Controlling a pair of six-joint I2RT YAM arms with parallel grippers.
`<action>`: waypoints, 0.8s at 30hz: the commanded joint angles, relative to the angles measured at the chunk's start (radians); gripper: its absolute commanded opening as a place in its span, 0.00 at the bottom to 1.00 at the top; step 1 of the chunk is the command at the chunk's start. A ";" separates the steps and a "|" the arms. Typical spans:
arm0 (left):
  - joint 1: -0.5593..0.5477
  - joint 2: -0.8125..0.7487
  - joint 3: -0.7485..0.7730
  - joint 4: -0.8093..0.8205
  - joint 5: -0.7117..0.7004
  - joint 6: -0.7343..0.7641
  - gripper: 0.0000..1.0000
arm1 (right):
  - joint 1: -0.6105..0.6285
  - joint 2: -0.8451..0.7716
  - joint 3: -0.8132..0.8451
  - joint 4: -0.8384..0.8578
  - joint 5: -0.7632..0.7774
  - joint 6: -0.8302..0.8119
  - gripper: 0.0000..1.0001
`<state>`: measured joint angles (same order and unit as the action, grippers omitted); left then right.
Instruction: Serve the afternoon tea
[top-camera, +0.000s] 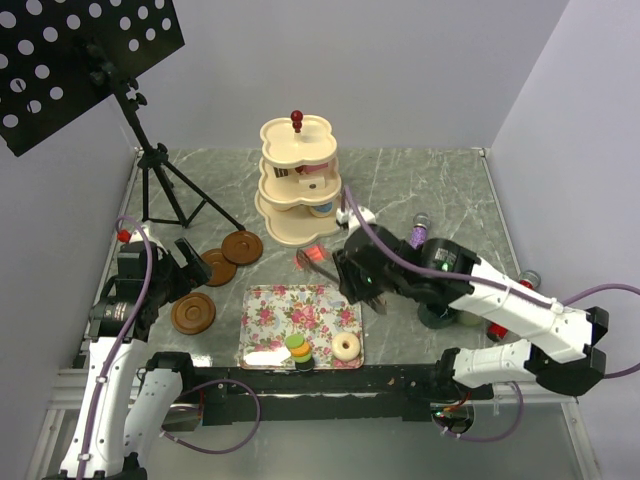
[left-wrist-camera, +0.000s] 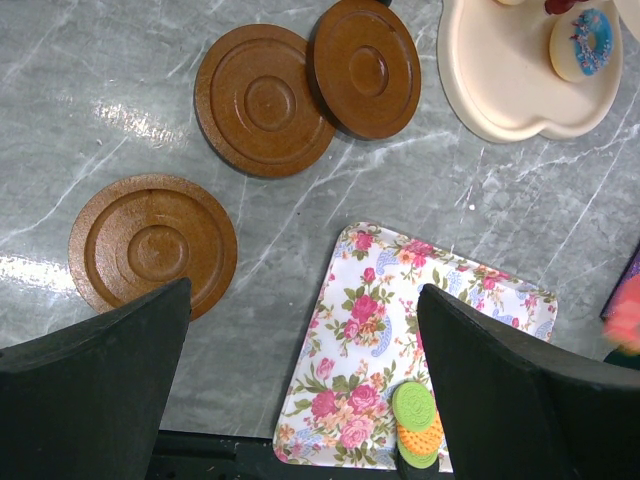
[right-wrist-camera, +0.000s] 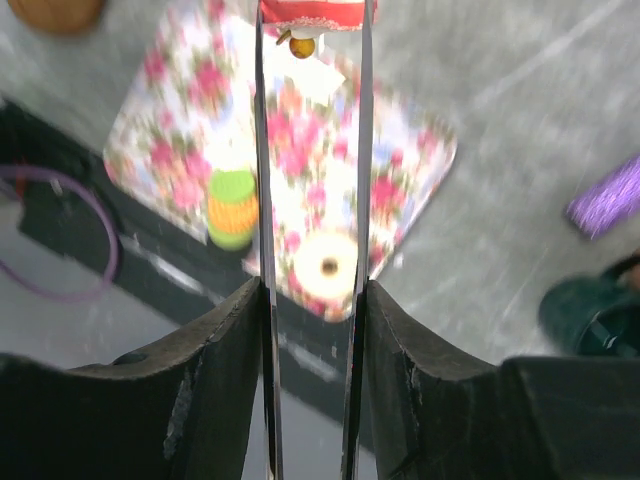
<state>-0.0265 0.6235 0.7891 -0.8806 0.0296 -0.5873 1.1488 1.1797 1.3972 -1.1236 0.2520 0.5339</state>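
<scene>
The dark teal mug (top-camera: 438, 316) is mostly hidden under the right arm (top-camera: 500, 300), and the blurred right wrist view cuts it off at the frame edge. The cream three-tier stand (top-camera: 296, 180) hides most of what its shelves carry. The right arm reaches left, its right gripper (top-camera: 332, 264) tilted down just beyond the far edge of the floral tray (top-camera: 270, 310), fingers half closed and clamped on a cake slice (top-camera: 315, 257). The slice's long axis runs along the fingers, red end pointing far-left. The left gripper (left-wrist-camera: 303, 300) hangs fully spread and empty above the table (left-wrist-camera: 120, 90), by the brown saucers (left-wrist-camera: 150, 245), left of the tray
</scene>
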 joint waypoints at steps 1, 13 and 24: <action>0.005 -0.002 -0.001 0.019 0.007 0.006 1.00 | -0.082 0.073 0.152 0.096 0.021 -0.159 0.33; 0.004 0.001 -0.001 0.015 0.000 0.001 1.00 | -0.277 0.389 0.509 0.193 -0.060 -0.368 0.32; 0.004 0.018 -0.001 0.014 0.003 0.006 1.00 | -0.351 0.569 0.687 0.174 -0.111 -0.407 0.32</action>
<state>-0.0265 0.6277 0.7891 -0.8810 0.0288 -0.5877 0.8177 1.7290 2.0026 -0.9874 0.1486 0.1574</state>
